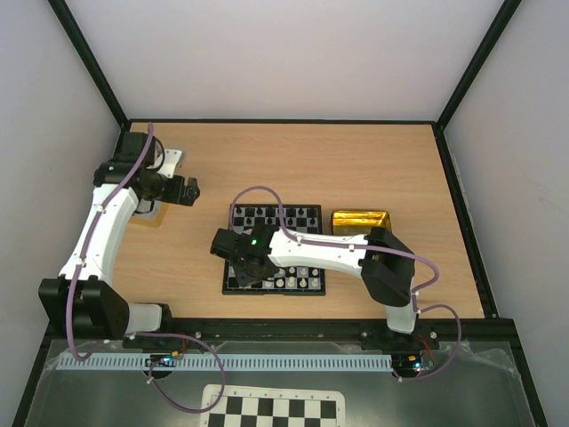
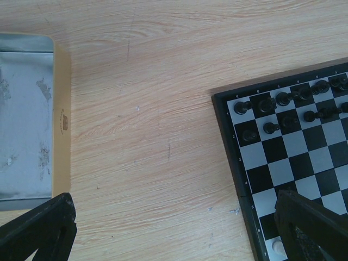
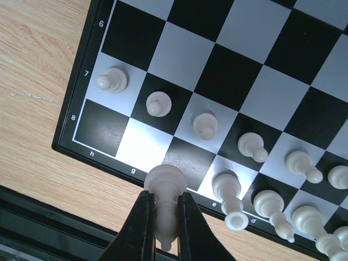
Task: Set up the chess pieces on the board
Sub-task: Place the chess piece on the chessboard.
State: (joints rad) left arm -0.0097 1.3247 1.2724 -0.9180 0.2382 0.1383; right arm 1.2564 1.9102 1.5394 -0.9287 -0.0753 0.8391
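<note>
Board (image 1: 233, 286): lies mid-counter (image 1: 356, 160), just left of a gold tin (image 1: 360, 221).
Black pieces (image 2: 283, 99): stand along the far two rows, as far as the left wrist view shows.
White pawns (image 3: 158, 103): six show in the second row from the near edge, one per square, starting at the corner file.
White back row (image 3: 228, 190): filled from file e inward; the three corner squares h, g and f are bare.
Right gripper (image 3: 165, 194): closed on a white piece (image 3: 165, 182), over the board's near edge between files g and f.
Left gripper (image 2: 174, 201): jaws wide, nothing held, above bare counter between a metal tray (image 2: 24, 119) and the board's corner.
Progress: apparently late; roughly three back-row squares remain, the held piece likely bound for one.
</note>
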